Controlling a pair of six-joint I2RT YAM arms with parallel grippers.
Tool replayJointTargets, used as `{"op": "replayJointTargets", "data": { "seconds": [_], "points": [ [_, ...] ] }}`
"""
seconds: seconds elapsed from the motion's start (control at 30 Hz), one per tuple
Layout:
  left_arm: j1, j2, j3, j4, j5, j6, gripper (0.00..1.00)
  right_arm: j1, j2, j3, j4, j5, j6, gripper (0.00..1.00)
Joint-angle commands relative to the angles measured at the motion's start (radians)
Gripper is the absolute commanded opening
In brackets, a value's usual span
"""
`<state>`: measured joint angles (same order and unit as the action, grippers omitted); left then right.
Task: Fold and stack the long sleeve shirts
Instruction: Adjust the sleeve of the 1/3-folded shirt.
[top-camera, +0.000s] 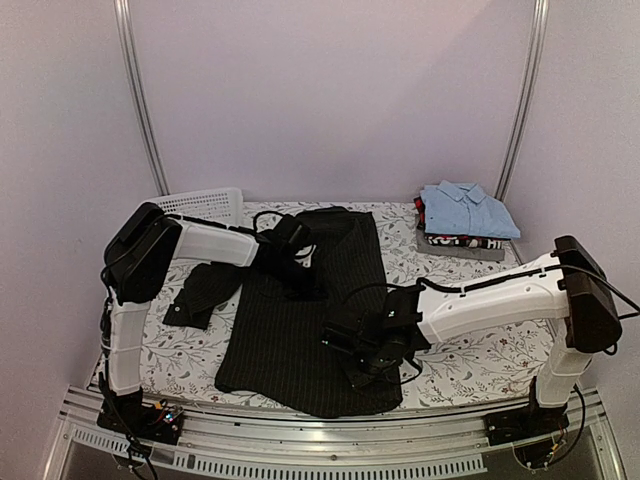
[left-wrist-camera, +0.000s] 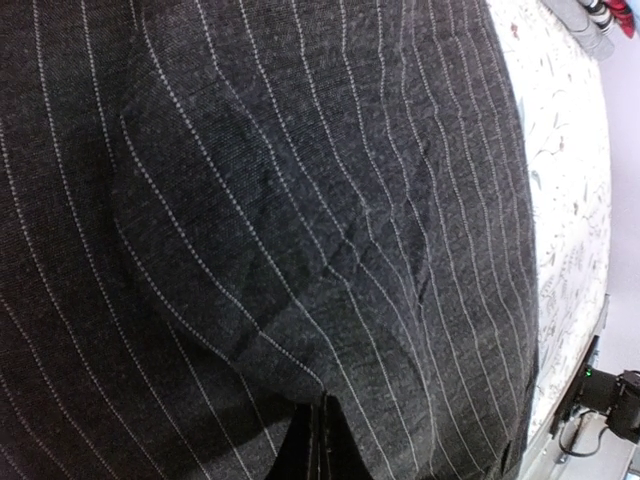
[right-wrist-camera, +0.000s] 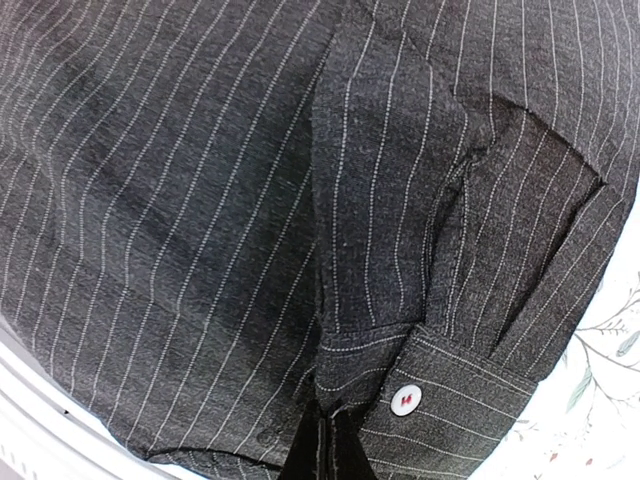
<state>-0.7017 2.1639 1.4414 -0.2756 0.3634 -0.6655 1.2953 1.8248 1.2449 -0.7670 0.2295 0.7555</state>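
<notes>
**Both pincers clamped on the black pinstripe shirt (top-camera: 285, 330)**

- Worktop (top-camera: 470, 365): floral cover.
- The black shirt lies spread down the middle of it, collar end far, hem at the near edge. One sleeve (top-camera: 200, 290) is thrown out to my left.
- White mesh basket (top-camera: 205, 205): far-left corner, apart from the shirt.
- Light blue shirt (top-camera: 468, 208): folded, on top of a pile (top-camera: 460, 243) of folded clothes at the far right.
- My left pincer (top-camera: 298, 266): pressed together on cloth near the shirt's middle. The fabric puckers up into the tips.
- My right pincer (top-camera: 362, 360): pressed together on cloth near the shirt's near-right edge, right by a cuff (right-wrist-camera: 450, 385).
- Small white button (right-wrist-camera: 406, 398): on that cuff, just beside my fingertips.
</notes>
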Motion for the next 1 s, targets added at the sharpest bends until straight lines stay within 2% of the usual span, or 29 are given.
{"op": "replayJointTargets", "data": {
  "seconds": [0.0, 0.27, 0.3, 0.37, 0.47, 0.6, 0.8, 0.97],
  "points": [
    [0.014, -0.048, 0.011, -0.025, -0.044, 0.010, 0.00, 0.009, -0.012, 0.039, -0.024, -0.025, -0.022, 0.00],
    [0.028, -0.069, -0.020, -0.016, -0.057, 0.007, 0.00, 0.013, 0.001, -0.008, 0.035, -0.112, -0.014, 0.00],
    [0.028, -0.063, -0.018, -0.015, -0.047, 0.011, 0.00, 0.014, 0.001, -0.014, 0.043, -0.117, -0.011, 0.01],
    [0.028, -0.049, -0.013, -0.013, -0.029, 0.015, 0.01, 0.013, -0.001, -0.021, 0.053, -0.119, -0.006, 0.10],
    [0.028, -0.040, -0.009, -0.012, -0.019, 0.020, 0.14, 0.011, -0.023, -0.018, 0.060, -0.103, 0.000, 0.27],
    [0.031, -0.073, -0.008, -0.028, -0.046, 0.033, 0.30, -0.035, -0.090, -0.041, 0.074, -0.094, 0.007, 0.42],
    [0.048, -0.174, -0.035, -0.065, -0.114, 0.053, 0.43, -0.144, -0.233, -0.205, 0.186, -0.137, 0.048, 0.47],
    [0.066, -0.247, -0.101, -0.071, -0.117, 0.067, 0.44, -0.223, -0.325, -0.375, 0.347, -0.246, 0.084, 0.52]
  ]
}}
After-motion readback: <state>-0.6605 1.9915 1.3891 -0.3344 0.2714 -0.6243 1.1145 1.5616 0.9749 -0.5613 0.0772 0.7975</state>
